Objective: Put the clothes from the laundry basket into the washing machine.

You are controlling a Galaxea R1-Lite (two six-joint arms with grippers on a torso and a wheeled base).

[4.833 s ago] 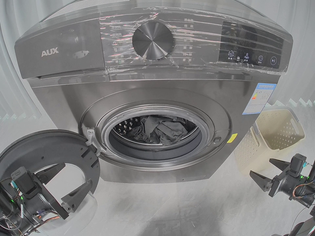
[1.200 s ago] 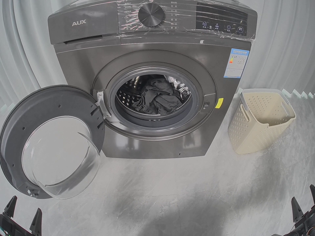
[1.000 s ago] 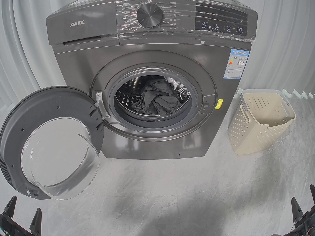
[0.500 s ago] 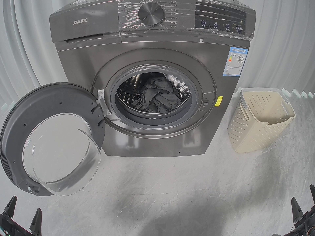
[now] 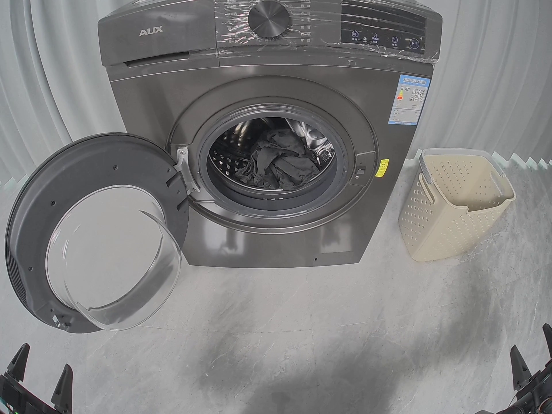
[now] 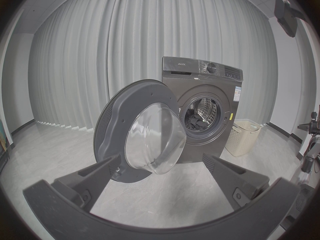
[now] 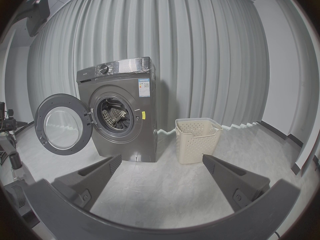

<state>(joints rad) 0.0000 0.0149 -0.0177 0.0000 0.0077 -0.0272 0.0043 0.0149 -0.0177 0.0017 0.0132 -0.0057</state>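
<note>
Both my left gripper (image 6: 160, 160) and right gripper (image 7: 160, 160) hang empty, fingers apart, and the clothes (image 5: 279, 159) lie heaped in the washing machine (image 5: 270, 87) drum, so shutting the open door (image 5: 40, 214) carelessly could pinch fabric at the seal.

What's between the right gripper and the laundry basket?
Nothing but bare floor separates the right gripper from the laundry basket, as the right wrist view shows.

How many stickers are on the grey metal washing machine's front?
2: a blue-and-white rectangular label at the front's upper right, and a small yellow sticker right of the drum opening.
</note>
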